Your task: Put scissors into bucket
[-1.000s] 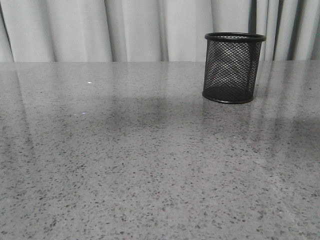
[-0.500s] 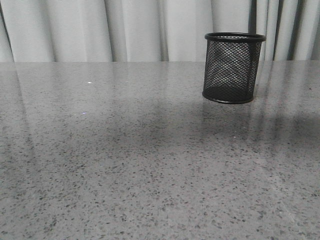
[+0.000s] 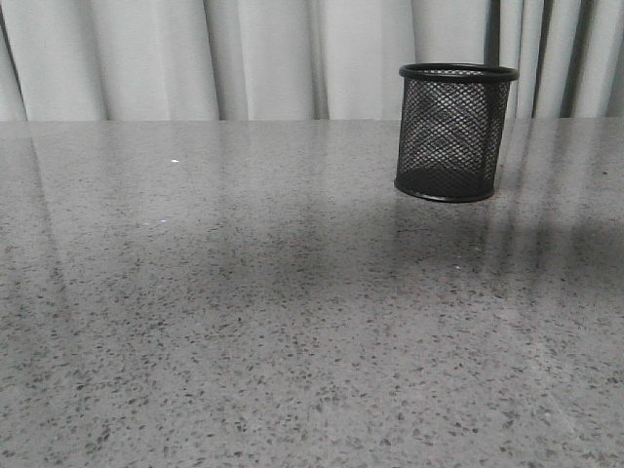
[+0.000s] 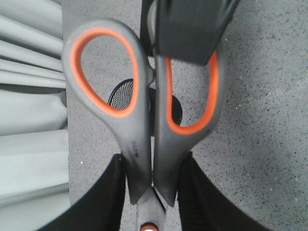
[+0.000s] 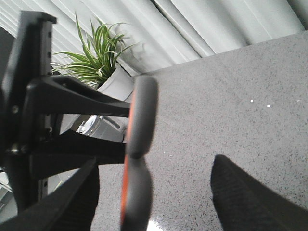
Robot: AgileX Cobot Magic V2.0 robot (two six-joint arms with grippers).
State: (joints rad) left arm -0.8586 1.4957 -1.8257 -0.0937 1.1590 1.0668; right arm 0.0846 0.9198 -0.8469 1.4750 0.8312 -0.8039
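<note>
The bucket [image 3: 455,132] stands upright on the speckled grey desk [image 3: 244,322], toward two o'clock from the middle of the front view and close to the far edge, with pale curtains [image 3: 244,58] behind it. Neither arm shows in that view.

In the left wrist view the left hand [image 4: 153,192] is closed on the scissors [image 4: 144,110]: its two black fingers [image 4: 106,202] press against the grey shanks just below the orange-lined loops, one finger on each side. The blades run down between the fingers and out of the picture, so their tips cannot be seen. The hand is tilted, pointing about halfway between straight down and level, and the bucket's open mouth [image 4: 126,94] lies beneath, seen through the gap between the loops, partly hidden by the handles. A dark, blurred part of the other arm covers the top of one loop.

In the right wrist view the right hand [image 5: 159,202] has its two fingers well apart and is empty; the scissors' handle [image 5: 140,144] appears edge-on just beside one finger [image 5: 72,202], not touching it as far as can be told. A potted plant [image 5: 98,62] stands beyond the desk.
</note>
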